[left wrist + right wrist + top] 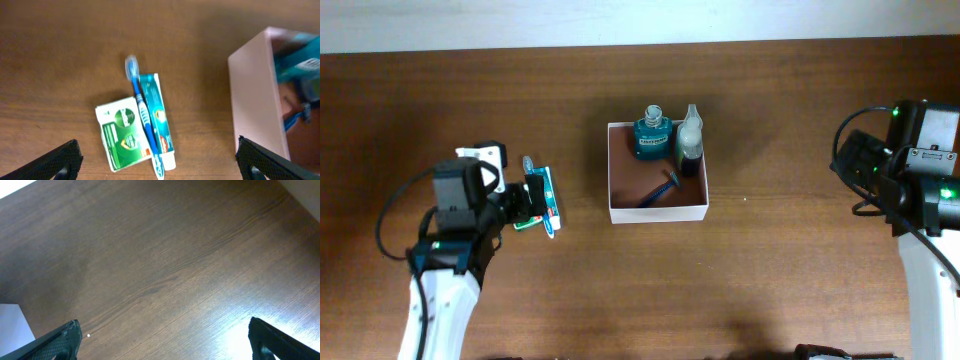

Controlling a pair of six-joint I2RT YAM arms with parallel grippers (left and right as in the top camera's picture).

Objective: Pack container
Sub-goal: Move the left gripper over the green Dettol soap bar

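- Since the container (660, 214) is square, I log no long axis. Its walls run parallel to the table (770, 290) edges and its open top faces straight up.
- Position: mid-table, toward the far edge, between the two arms.
- Look: shallow, white outer walls, brownish-pink floor. My left wrist view shows one pale wall (255, 95) at frame right.
- Inside, at the far wall: teal bottle (650, 137) and pale bottle (690, 140), upright, side by side. A blue-handled item (660, 190) lies on the floor.
- Left fingers (62, 160) spread wide, gripping nothing, above toothbrush (142, 112), toothpaste tube (160, 120) and green box (122, 132), which lie together left of the container.
- Right fingers (57, 342) spread wide, empty, over the table well right of the container.
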